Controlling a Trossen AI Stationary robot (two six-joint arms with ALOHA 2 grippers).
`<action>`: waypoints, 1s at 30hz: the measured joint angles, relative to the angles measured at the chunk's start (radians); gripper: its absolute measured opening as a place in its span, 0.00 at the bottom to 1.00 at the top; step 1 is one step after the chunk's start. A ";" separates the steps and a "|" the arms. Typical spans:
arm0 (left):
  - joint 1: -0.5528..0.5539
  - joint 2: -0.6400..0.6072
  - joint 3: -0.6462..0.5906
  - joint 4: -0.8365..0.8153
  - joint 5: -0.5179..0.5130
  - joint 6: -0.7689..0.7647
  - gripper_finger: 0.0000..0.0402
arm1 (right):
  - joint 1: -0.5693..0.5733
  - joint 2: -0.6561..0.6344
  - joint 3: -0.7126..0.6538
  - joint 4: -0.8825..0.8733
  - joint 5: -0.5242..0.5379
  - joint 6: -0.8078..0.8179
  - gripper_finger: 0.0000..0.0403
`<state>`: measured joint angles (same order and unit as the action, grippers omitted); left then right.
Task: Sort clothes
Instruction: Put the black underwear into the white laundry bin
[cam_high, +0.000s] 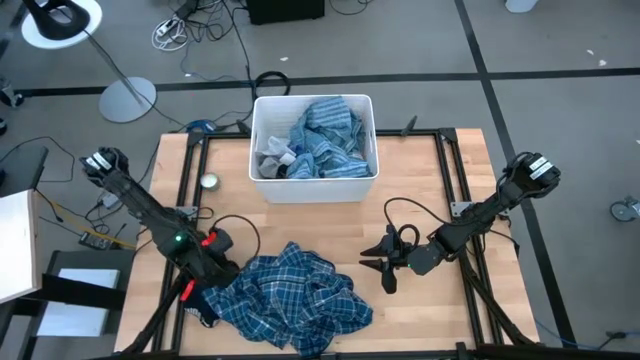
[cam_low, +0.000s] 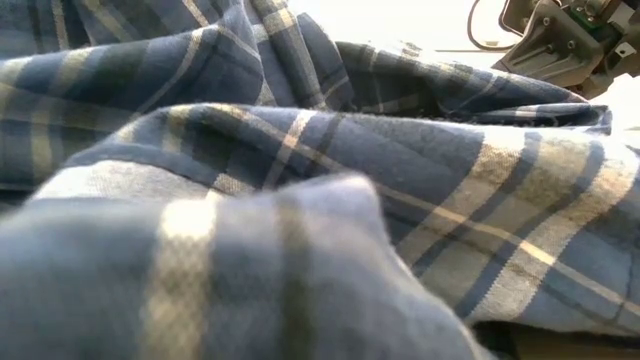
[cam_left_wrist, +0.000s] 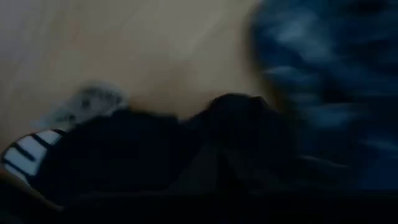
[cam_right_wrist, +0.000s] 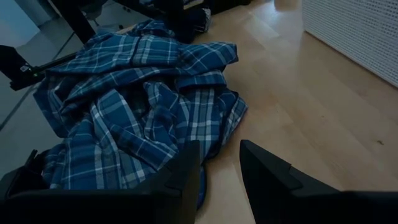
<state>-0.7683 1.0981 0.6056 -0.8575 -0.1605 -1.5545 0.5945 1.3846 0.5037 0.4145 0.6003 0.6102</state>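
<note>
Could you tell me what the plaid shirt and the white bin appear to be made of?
Plaid shirt: soft woven fabric, probably cotton flannel, matte, since it crumples in loose folds. White bin: seemingly rigid plastic, with smooth straight walls and a finely textured side.

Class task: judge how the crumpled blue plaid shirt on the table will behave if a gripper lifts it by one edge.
The plaid shirt lies in soft folds, so it will probably hang limp and drape. It looks light, thin fabric. Spread wide beside the left gripper, it may well trail across the table instead of lifting clear.
</note>
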 joint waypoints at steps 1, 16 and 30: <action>0.000 0.000 0.032 -0.012 -0.025 0.023 0.01 | 0.000 0.000 0.000 0.000 0.000 0.000 0.29; 0.122 -0.001 0.682 -0.293 -0.493 0.568 0.00 | -0.006 0.005 0.000 0.071 0.000 -0.037 0.29; 0.778 0.023 1.116 0.157 -0.499 1.470 0.00 | -0.065 0.005 0.000 0.072 0.000 -0.057 0.29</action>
<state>0.0092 1.1207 1.7219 -0.7001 -0.6591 -0.0844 0.5296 1.3891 0.5041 0.4862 0.6000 0.5535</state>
